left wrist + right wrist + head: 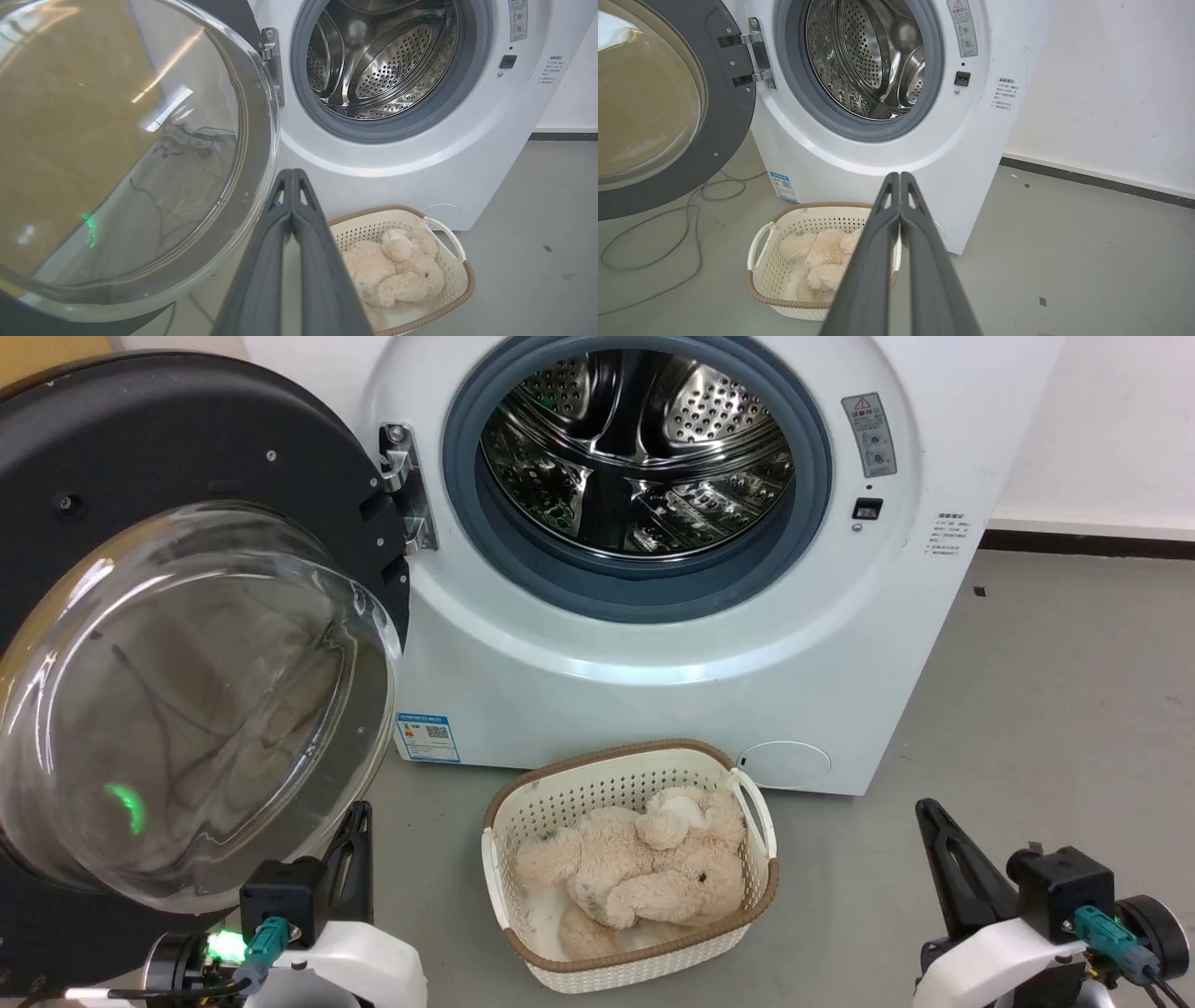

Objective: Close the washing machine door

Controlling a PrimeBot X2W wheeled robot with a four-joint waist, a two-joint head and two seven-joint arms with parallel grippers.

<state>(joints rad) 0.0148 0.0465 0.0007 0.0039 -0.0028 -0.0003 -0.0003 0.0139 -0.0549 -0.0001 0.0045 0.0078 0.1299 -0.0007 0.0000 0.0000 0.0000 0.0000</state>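
Both grippers are closed and empty: the left gripper (292,175) and the right gripper (900,176) each press their two fingers tip to tip. On the floor ahead, a cream basket (597,784) holds a plush toy (644,877). The right wrist view adds a grey cable (668,233) looping under the door (187,644). The door stands wide open at the left of the washing machine (653,644), hung on its hinge (406,485), with its glass bowl bulging towards the robot, away from the drum (635,448).
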